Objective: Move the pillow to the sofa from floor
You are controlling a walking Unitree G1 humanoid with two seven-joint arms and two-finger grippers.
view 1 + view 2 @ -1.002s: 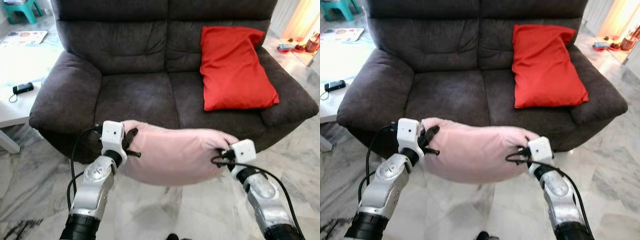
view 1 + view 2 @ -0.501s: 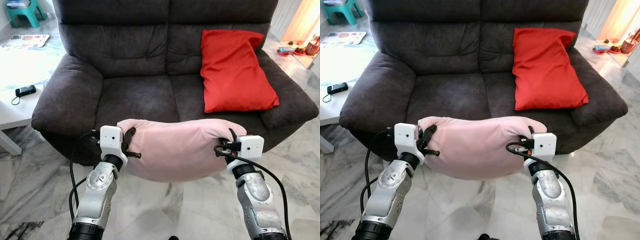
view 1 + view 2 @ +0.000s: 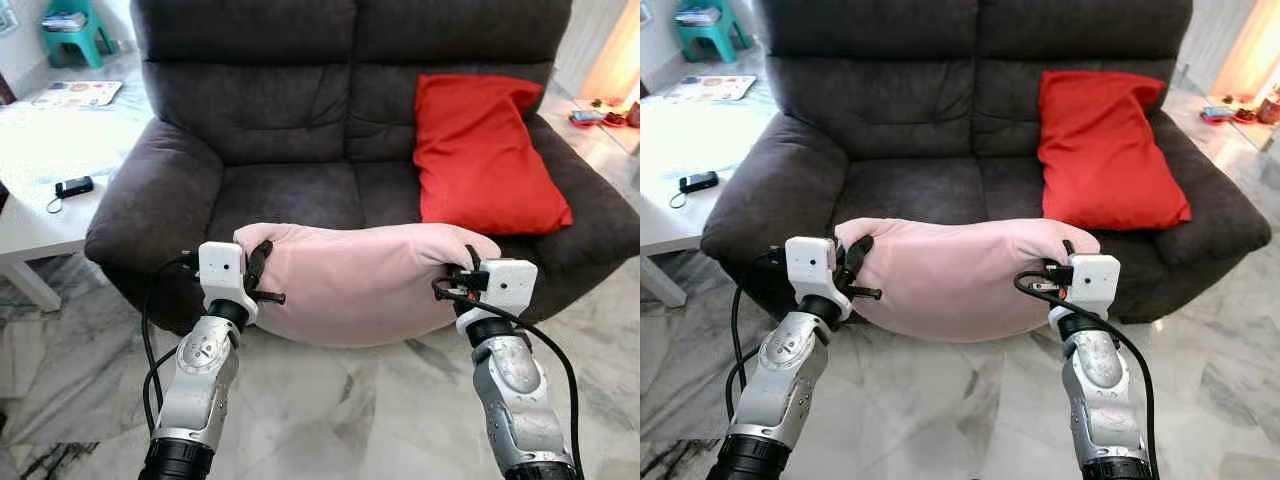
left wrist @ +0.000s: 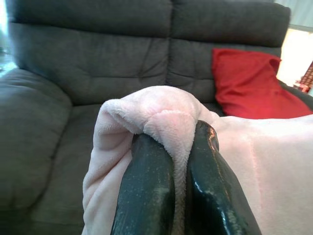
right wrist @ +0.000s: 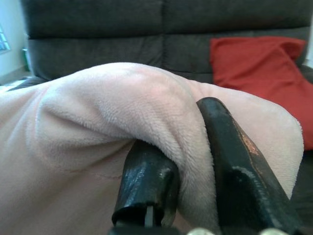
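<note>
1. Soft pink plush pillow (image 3: 365,280) hangs off the marble floor (image 3: 330,400), just in front of the dark grey fabric sofa (image 3: 290,110).
2. Left gripper (image 4: 180,161) – pinching the pillow's left end.
3. Right gripper (image 5: 188,161) – clamped on its right end.

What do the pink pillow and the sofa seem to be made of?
The pink pillow looks like soft fleece or plush: fuzzy nap, bunching where both grippers pinch it. The sofa seems dark grey suede-like microfibre, matte with a mottled sheen; real suede can't be excluded.
</note>
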